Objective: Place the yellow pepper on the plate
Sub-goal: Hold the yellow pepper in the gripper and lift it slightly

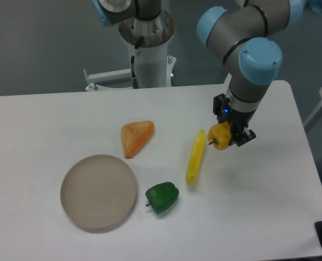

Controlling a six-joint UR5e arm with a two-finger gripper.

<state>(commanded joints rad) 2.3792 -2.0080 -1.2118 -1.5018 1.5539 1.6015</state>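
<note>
Gripper (230, 136) clamped on yellow pepper (218, 136), held right of the long yellow pod (195, 156).
Plate (98, 191) well apart, front-left; green pepper (162, 197) just beside its right rim, orange wedge (136, 137) behind.

White table (52, 119), grey wall (36, 43), even light

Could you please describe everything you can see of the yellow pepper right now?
The yellow pepper is a small, blocky, yellow-orange piece with lobed sides and a short dark stem pointing left, toward the long yellow pod. It looks smooth and slightly glossy, like plastic. The tool is shut on its right side, covering part of it. It is lifted well off the white table. It sits far right of the plate, touching nothing else visible.
</note>
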